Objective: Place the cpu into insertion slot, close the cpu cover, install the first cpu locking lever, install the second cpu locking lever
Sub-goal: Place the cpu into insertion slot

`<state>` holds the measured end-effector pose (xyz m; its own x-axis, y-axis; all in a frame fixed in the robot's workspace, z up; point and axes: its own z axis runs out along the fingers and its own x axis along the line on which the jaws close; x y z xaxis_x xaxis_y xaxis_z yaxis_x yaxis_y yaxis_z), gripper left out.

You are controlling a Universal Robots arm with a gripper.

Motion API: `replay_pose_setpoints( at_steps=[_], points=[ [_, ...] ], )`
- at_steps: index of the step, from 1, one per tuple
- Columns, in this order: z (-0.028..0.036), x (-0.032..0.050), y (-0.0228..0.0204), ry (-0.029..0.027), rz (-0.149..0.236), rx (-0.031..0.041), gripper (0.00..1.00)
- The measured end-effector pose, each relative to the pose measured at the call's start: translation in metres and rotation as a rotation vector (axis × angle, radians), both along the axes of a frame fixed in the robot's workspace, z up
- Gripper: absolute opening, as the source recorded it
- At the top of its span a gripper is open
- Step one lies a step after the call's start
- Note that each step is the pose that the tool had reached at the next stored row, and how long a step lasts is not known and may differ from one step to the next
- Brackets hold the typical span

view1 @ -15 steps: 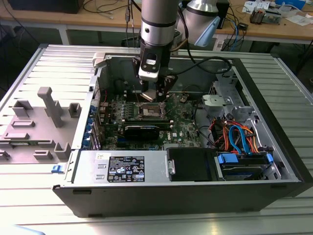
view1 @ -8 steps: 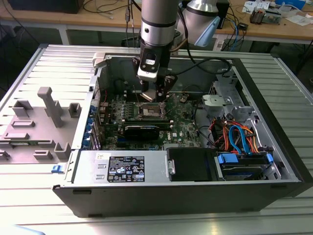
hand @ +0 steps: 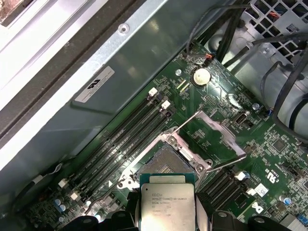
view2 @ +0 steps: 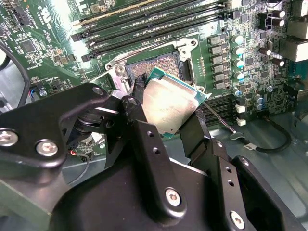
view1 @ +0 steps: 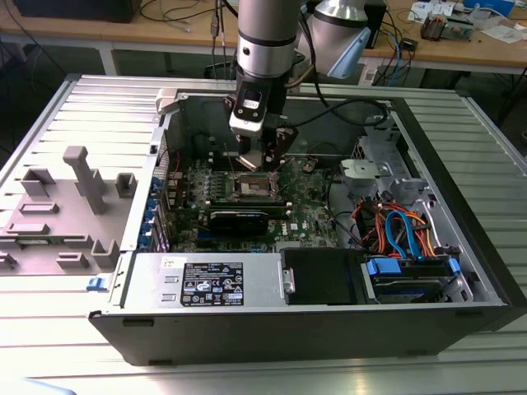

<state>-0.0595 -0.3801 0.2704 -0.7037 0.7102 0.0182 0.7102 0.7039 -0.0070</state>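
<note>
The claw [view2: 165,114], clamped on the cpu [hand: 166,204] with one edge cut off, hangs over the open slot [hand: 166,161]; cover [hand: 211,134] raised.

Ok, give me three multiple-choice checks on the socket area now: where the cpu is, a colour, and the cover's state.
1. Where is the cpu relative to the insertion slot?
A) seated in it
B) gripped by the claw, not seated
C) lying loose beside it
2. The circuit board around the slot is:
A) red
B) green
C) white
3. The cpu cover is:
A) swung open
B) closed over the slot
C) missing
1 B: the claw clamps it and the slot's dark centre is bare. 2 B: green shows all round. 3 A: it stands raised beside the slot.
</note>
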Motion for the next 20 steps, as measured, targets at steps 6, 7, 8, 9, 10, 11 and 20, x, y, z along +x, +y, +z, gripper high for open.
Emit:
replay_pose_setpoints(
  at_steps=[6, 7, 8, 9, 10, 11, 20],
  points=[
    [-0.0001, 0.0000, 0.0000, 0.0000, -0.013, -0.0001, 0.55],
    [-0.0002, 0.0000, 0.0000, 0.0000, -0.015, 0.0000, 0.55],
    [-0.0002, 0.0000, 0.0000, 0.0000, -0.016, 0.0000, 0.55],
    [-0.0002, 0.0000, 0.0000, 0.0000, -0.019, 0.0000, 0.55],
    [-0.0002, 0.0000, 0.0000, 0.0000, -0.021, 0.0000, 0.55],
    [-0.0003, 0.0000, 0.0000, 0.0000, -0.022, 0.0000, 0.55],
    [-0.0006, 0.0000, 0.0000, 0.0000, -0.042, 0.0000, 0.55]
  ],
)
